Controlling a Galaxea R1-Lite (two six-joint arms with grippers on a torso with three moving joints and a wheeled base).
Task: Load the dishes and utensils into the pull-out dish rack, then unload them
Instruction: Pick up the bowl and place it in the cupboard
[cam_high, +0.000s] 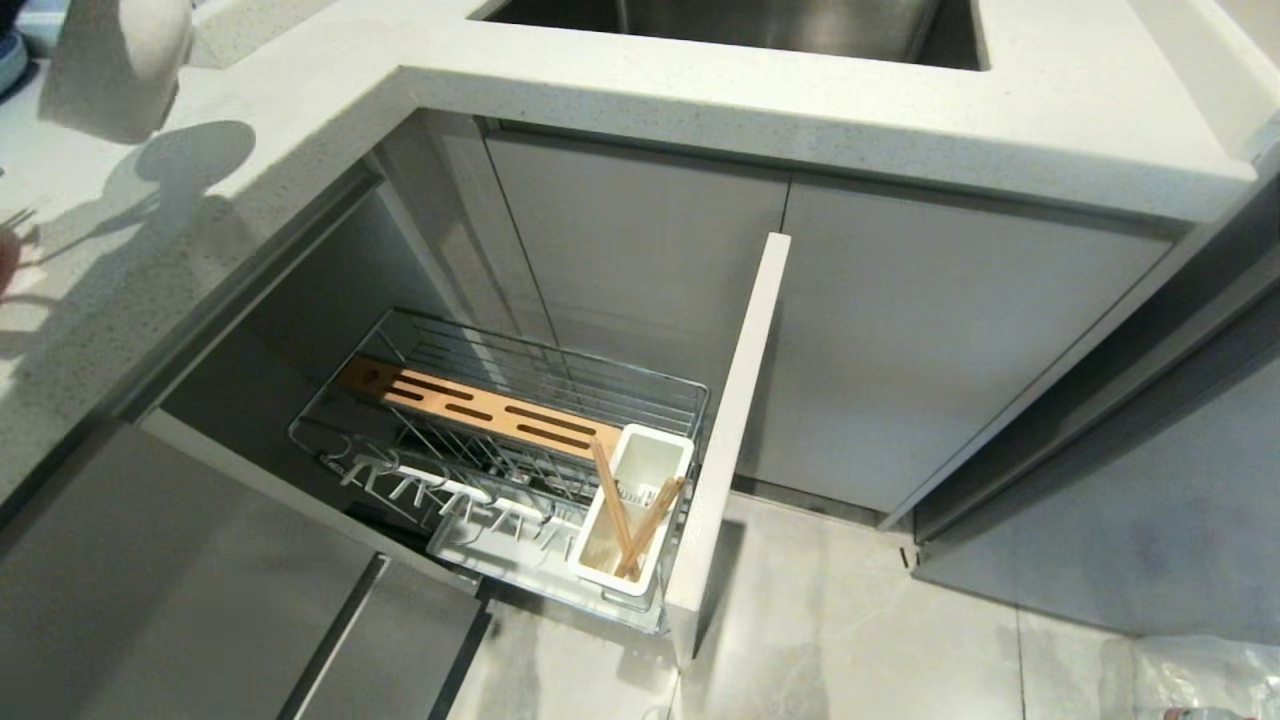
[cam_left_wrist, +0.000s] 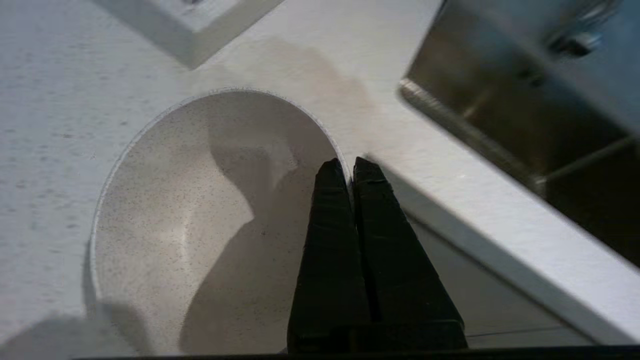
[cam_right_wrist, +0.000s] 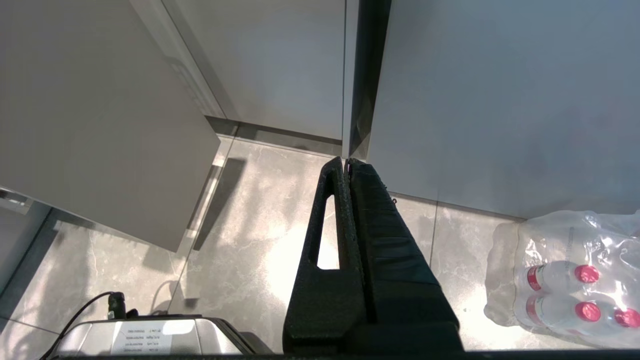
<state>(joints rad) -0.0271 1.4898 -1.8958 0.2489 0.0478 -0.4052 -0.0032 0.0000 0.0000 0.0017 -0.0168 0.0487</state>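
Observation:
The off-white bowl (cam_left_wrist: 200, 215) hangs tilted over the speckled countertop (cam_left_wrist: 60, 100), and my left gripper (cam_left_wrist: 350, 167) is shut on its rim, one finger inside and one outside. In the head view the bowl (cam_high: 120, 60) shows at the far upper left, above its shadow. The pull-out dish rack (cam_high: 560, 385) stands drawn out below the counter, fixed to its pale cabinet front (cam_high: 730, 430). Two wooden chopsticks (cam_high: 630, 520) lean in its white utensil cup (cam_high: 650, 455). My right gripper (cam_right_wrist: 346, 162) hangs shut and empty over the floor.
A steel sink (cam_high: 750, 30) is set into the countertop (cam_high: 700, 110), close to the held bowl in the left wrist view. The rack holds a slotted bamboo strip (cam_high: 480, 405) and a white tray (cam_high: 470, 540). A pack of water bottles (cam_right_wrist: 565, 280) lies on the tiled floor.

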